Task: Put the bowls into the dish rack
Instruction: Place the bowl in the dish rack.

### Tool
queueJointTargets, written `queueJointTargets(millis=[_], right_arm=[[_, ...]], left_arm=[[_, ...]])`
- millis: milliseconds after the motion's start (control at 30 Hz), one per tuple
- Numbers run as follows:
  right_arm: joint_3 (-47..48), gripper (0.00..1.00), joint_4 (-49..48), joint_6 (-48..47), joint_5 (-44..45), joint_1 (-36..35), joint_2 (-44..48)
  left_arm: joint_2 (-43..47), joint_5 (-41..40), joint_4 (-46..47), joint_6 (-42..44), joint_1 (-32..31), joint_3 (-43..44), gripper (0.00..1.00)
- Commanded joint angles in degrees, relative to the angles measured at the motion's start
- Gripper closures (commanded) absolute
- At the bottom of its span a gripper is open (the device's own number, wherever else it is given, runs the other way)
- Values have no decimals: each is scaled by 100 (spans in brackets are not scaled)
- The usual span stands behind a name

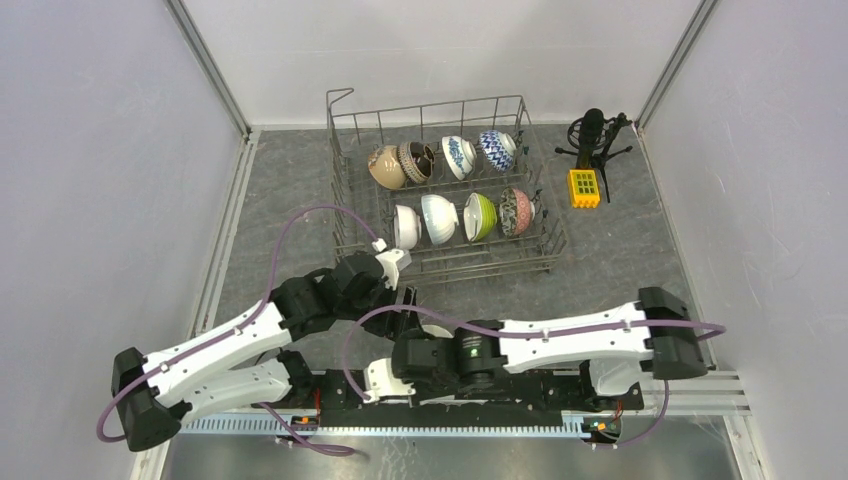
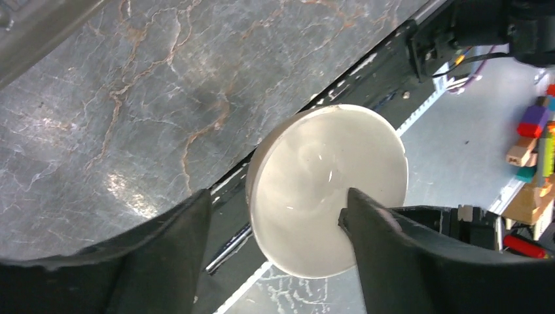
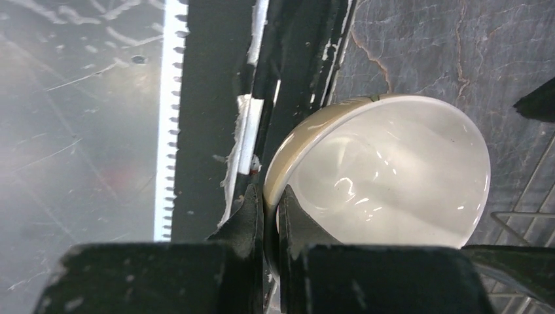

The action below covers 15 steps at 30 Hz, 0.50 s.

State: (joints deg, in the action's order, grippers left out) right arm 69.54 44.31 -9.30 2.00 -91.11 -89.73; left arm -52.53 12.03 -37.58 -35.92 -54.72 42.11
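While between right fingers (image 3: 245,219), bowl (image 3: 386,170) rim.

The left arm (image 1: 215,350) and the right arm (image 1: 570,340) were built alike: long white shell links joined by bulky black joint housings, the white panels dotted with small dark spots (screws or holes, too small to tell). A purple cable (image 1: 285,235) looped off the left arm, and a second purple cable (image 1: 520,328) ran along the right. A small green light (image 1: 462,352) glowed on a black joint of the right arm. The left gripper (image 2: 275,196) and the right gripper (image 3: 269,193) had matte black, wedge-shaped fingers.
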Motion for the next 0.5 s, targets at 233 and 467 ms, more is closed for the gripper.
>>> queueJointTargets(millis=[233, 467], right_arm=[[-563, 100, -379, 46, -948, 172, 1801], [-388, 100, -555, 176, -269, 414, 2494]], left_arm=[[679, -220, -469, 463, 5, 1179, 0], [1047, -1568, -1097, 702, 7, 2147, 0]])
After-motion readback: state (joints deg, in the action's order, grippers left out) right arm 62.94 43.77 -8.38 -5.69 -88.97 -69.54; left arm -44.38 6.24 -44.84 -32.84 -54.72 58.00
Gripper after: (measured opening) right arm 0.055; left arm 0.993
